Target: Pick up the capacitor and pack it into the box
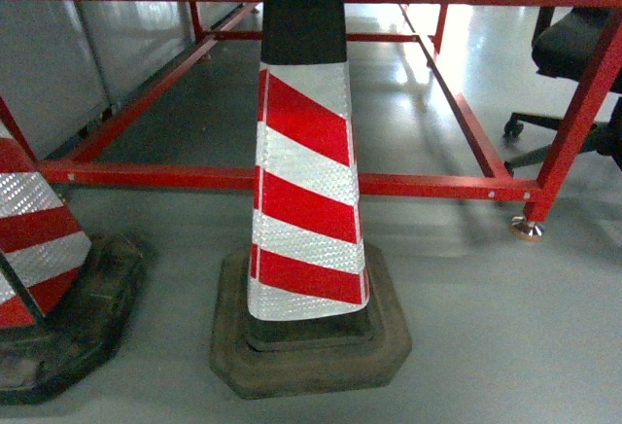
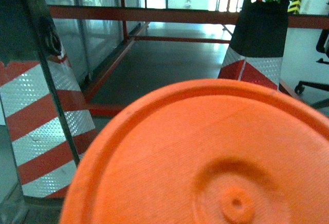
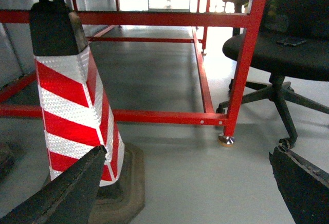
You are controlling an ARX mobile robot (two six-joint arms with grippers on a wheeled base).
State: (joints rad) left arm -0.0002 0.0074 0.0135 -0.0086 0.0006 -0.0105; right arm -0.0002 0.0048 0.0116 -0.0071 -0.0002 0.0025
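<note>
Neither gripper shows in my head view, only two striped cones (image 1: 306,200) before a red frame (image 1: 292,181) on grey floor; no box, no capacitor. Left wrist: an orange disc (image 2: 205,162) fills the lens, most likely held in that partly closed gripper. Right wrist: the right gripper (image 3: 187,183) is spread wide, empty. I'd drive to find the box before reaching.

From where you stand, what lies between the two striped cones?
In the head view, only bare grey floor lies between the middle cone and the left cone.
</note>
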